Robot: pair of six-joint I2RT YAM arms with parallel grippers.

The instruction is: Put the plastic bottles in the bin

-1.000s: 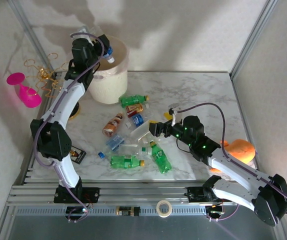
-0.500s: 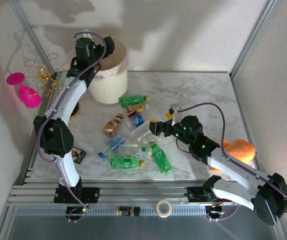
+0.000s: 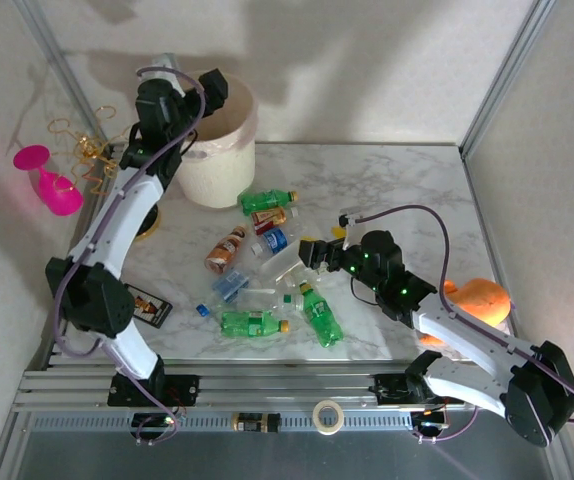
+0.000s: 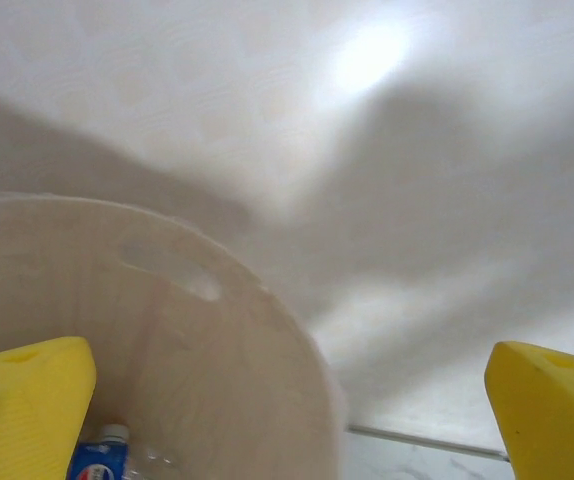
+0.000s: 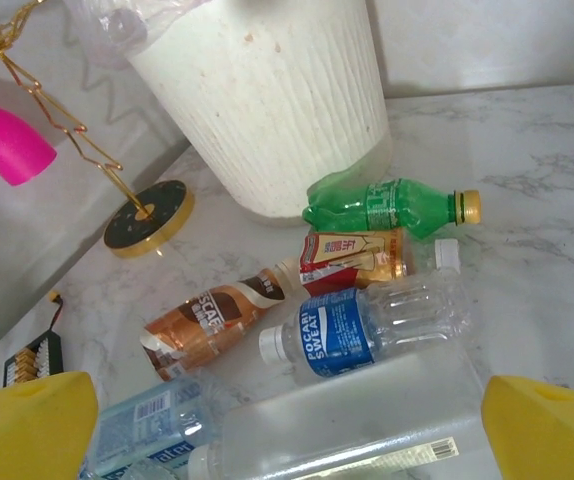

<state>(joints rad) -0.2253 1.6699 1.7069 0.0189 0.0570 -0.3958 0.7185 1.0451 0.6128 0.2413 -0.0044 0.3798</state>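
Nearest the arm bases, on the marble desk (image 3: 417, 200), a green bottle (image 3: 250, 323) lies crosswise. Its long axis runs left to right, with the orange cap to the right. Just beside it a second green bottle (image 3: 320, 315) lies slantwise, cap toward the far left and base toward the near right. Left of these lies a crushed clear bottle (image 3: 229, 285) with a pale label, near a loose blue cap (image 3: 201, 310).

The right pincer (image 3: 305, 256) hangs well above the desk at the right edge of the heap. Its yellow fingers (image 5: 552, 420) are spread wide with nothing gripped. Below them a large clear bottle (image 5: 347, 420) lies with its long axis across the wrist view. Beyond it, a blue-labelled bottle (image 5: 367, 325) lies slantwise with its neck toward the near left. A copper-brown bottle (image 5: 212, 320) beside it slants the same way, but its neck points to the far right. A short red-labelled bottle (image 5: 352, 258) lies just behind them. Farther on, a third green bottle (image 5: 387, 205) lies crosswise close to the foot of the bin (image 3: 217, 170), cap to the right.

The bin stands upright at the far left of the desk. The left pincer (image 3: 207, 98) hangs over its mouth, fingers (image 4: 27, 400) wide apart and empty. Deep inside the bin lies a bottle with a blue label (image 4: 97, 462), its white cap showing above the label in the wrist view.
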